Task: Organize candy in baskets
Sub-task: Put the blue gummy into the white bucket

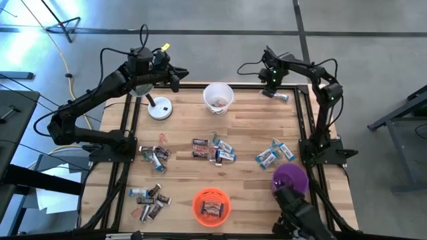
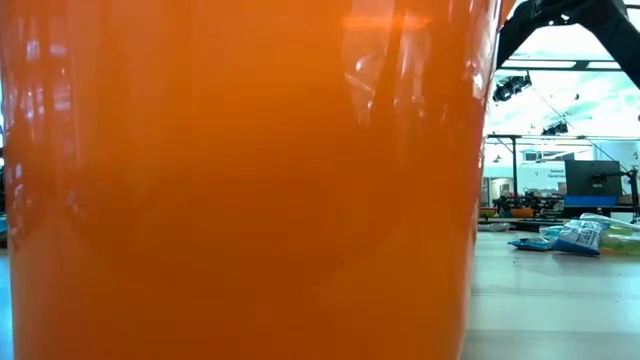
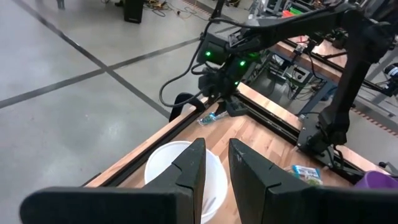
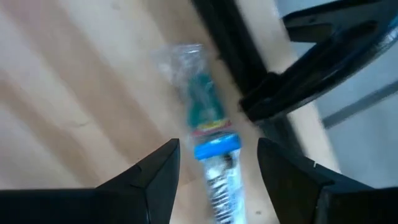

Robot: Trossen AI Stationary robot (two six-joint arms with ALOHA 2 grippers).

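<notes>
1. Your right claw (image 4: 217, 165) is hovering with its fingers spread wide over a blue-and-silver candy (image 4: 211, 146) at the far right corner of the worktop (image 1: 247, 127). The candy is lying straight below the claw, lined up in the gap between the two fingers.
2. You are probably dealing with a light, thin, crinkly piece. The wrapper looks glossy, so it may be slipping under the pads. The clear twisted end is flimsy; you are better off closing across the printed middle, on the long sides.
3. A dark frame rail (image 4: 249, 68) is running just beside the candy on the outer side of the claw. That finger is likely the one at risk of catching on it as you are lowering.
4. The white basket (image 1: 218, 97) is standing well to the inner side of the claw. The purple basket (image 1: 291, 177) and orange basket (image 1: 211, 205) are sitting at the near edge, with loose candy piles (image 1: 213, 150) lying between.
5. Your left claw (image 3: 216, 171) is waiting above the white basket side, fingers nearly together and holding nothing visible. A lamp (image 1: 159, 107) is standing below that arm.
</notes>
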